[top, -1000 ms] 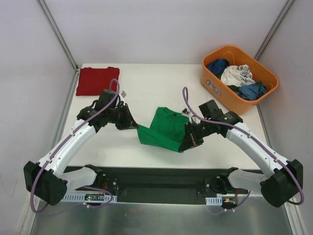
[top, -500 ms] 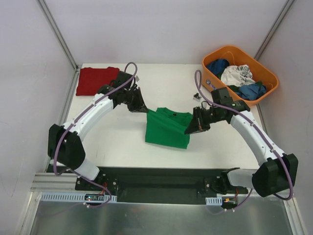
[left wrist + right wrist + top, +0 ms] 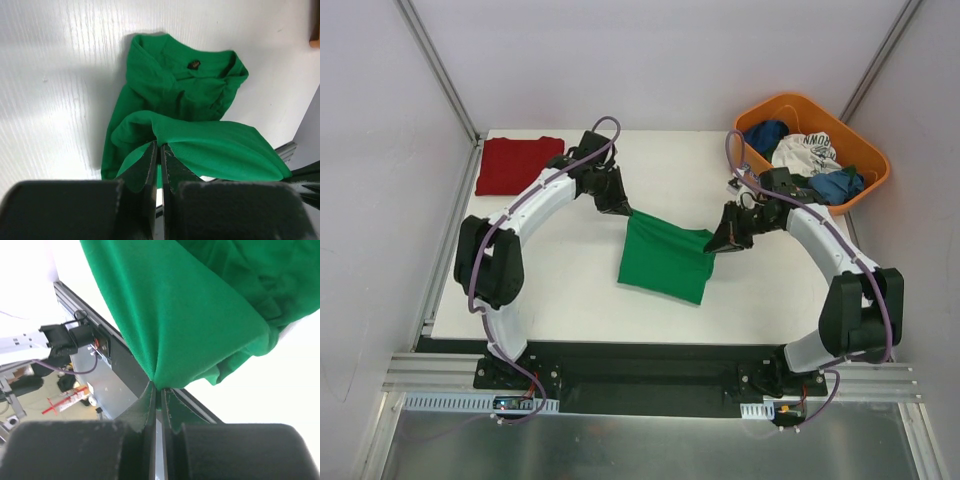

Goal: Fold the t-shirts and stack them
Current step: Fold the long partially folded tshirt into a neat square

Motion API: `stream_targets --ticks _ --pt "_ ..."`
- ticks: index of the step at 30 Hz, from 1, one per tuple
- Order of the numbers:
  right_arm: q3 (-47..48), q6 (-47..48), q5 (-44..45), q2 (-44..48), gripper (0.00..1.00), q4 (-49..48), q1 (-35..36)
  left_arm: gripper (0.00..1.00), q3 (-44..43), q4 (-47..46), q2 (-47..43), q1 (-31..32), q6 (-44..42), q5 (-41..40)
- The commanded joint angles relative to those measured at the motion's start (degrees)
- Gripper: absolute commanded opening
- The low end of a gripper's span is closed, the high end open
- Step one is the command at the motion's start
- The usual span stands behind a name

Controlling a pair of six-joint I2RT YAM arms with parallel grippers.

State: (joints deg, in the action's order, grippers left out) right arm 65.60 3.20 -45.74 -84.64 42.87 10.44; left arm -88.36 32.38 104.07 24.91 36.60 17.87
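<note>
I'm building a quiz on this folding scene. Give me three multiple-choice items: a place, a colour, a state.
1. The dark red shirt lies at the table's: A. far left corner B. near right corner C. middle
2. The bin is: A. grey B. orange C. blue
3. The left gripper and right gripper are: A. both open B. both shut on the green shirt C. only the left shut

Answers: 1 A, the top view shows it by the far left edge. 2 B, its walls are orange. 3 B, each wrist view shows green cloth pinched between closed fingers.
</note>
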Motion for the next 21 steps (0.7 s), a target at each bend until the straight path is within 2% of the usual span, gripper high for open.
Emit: stream_targets --ticks 1,9,15,17,18,19,20,21 --pt "2.3 -1.4 -1.5 -3.2 0.01 -2.8 -1.9 0.00 -5.2 -0.6 3.2 -2.1 -2.0 -4.4" --pt "3.4 -3.0 -0.1 -9.8 0.01 -6.3 -4.6 0.00 -13.6 -0.6 12.8 -2.1 -2.7 -4.6" --pt "3.8 -6.9 5.6 -13.7 0.04 -8.6 -5.8 0.00 -18.8 -0.6 19.5 -2.1 -2.8 -2.9" --pt "4.3 -7.5 8.5 -14.1 0.06 -8.9 -5.8 0.05 -20.0 -0.5 21.6 -2.1 -3.2 -2.1" --pt "4.4 -7.8 11.9 -14.0 0.11 -8.9 -5.7 0.10 -21.2 -0.6 22.1 -2.1 -3.5 -1.5" --pt "4.8 -8.1 13.3 -14.0 0.14 -8.9 -5.8 0.20 -21.8 -0.6 22.8 -2.1 -3.8 0.0" --pt "5.5 -8.7 14.5 -13.5 0.20 -8.8 -5.7 0.22 -22.2 -0.6 22.9 -2.1 -4.0 0.9" --pt "5.8 -8.5 14.8 -13.0 0.33 -8.7 -5.6 0.25 -22.8 -0.6 22.5 -2.1 -4.5 2.1"
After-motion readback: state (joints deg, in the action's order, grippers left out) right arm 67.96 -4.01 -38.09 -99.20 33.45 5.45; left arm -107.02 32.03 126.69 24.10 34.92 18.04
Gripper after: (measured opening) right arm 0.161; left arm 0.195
